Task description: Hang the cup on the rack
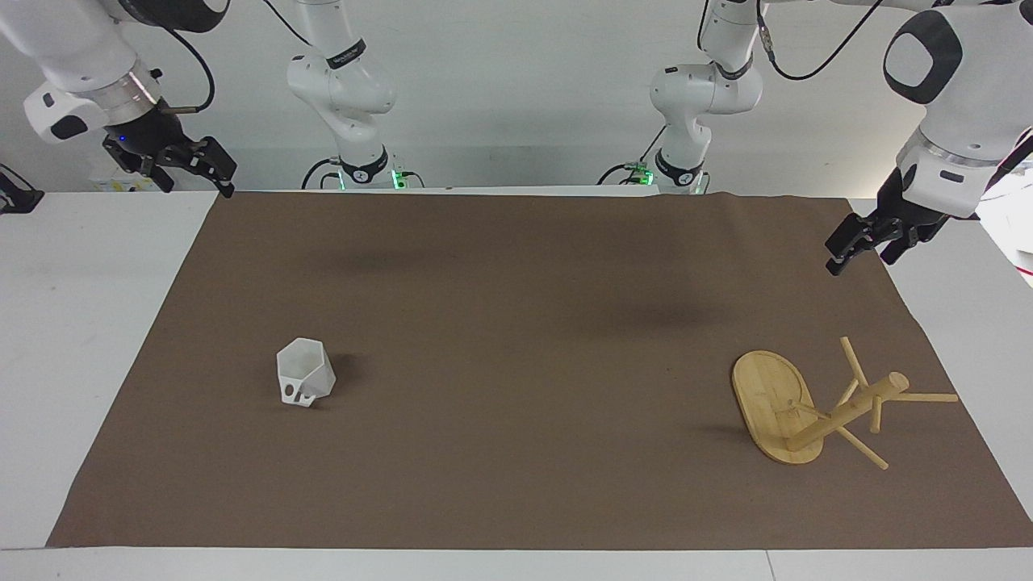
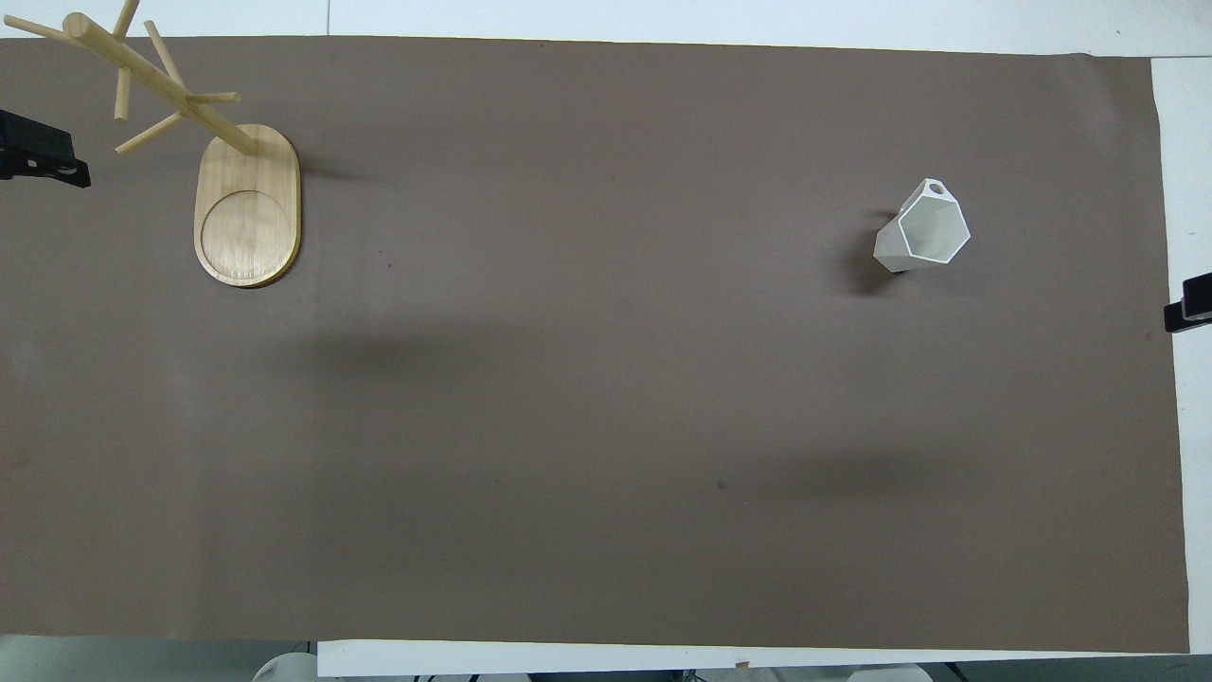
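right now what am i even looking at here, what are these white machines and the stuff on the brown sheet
These are two robot arms at a table, each ending in a two-finger gripper. One picture faces the robots from across the table; the other looks down from above their end. On the brown mat a small white cup stands toward the right arm's end, and a bamboo mug rack stands toward the left arm's end. The left gripper and the right gripper both hang open in the air at the mat's side edges. Nothing is held; the cup is not yet hung.
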`<action>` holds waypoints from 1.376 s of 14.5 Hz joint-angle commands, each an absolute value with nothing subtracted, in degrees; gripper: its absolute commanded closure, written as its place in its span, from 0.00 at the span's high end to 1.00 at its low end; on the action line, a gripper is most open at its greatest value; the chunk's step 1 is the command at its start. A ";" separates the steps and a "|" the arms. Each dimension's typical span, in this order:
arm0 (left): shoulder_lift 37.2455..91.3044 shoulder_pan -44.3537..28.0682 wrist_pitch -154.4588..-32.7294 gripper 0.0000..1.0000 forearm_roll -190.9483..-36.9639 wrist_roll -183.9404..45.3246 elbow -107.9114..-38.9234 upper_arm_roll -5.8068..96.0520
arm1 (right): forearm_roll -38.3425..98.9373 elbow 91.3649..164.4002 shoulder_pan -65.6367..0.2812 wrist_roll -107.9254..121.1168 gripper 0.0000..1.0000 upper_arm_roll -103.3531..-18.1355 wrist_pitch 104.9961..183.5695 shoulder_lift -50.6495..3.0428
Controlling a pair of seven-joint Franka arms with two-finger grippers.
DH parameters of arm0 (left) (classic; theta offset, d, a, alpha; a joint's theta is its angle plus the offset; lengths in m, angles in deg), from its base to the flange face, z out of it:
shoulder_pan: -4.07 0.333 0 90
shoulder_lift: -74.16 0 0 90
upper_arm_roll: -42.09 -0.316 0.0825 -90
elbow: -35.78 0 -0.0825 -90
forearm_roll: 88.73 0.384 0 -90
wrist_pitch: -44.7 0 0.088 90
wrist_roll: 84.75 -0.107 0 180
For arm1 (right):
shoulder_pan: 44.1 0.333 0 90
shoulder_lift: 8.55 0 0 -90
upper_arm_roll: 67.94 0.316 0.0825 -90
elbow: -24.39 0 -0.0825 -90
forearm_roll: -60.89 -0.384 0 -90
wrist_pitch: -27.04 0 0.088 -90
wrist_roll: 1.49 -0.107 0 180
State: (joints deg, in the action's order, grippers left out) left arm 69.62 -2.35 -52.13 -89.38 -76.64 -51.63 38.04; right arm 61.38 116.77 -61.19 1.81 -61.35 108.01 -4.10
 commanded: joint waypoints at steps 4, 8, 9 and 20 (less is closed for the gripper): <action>71.26 -1.90 -51.80 1.00 -88.12 -77.19 -53.25 38.49 | 62.82 117.65 -61.07 2.55 1.00 -60.91 108.34 -3.45; 71.26 -1.90 -51.80 1.00 -88.12 -77.19 -53.25 38.49 | 61.85 117.65 -60.98 5.17 1.00 -60.83 106.42 -3.45; 71.26 -1.90 -51.72 1.00 -88.12 -77.19 -53.25 38.49 | 61.85 117.65 -59.93 9.89 1.00 -60.48 106.14 -3.45; 71.26 -1.90 -51.80 1.00 -88.12 -77.19 -53.25 38.49 | 40.52 117.82 -74.24 92.83 1.00 -60.74 115.01 -16.79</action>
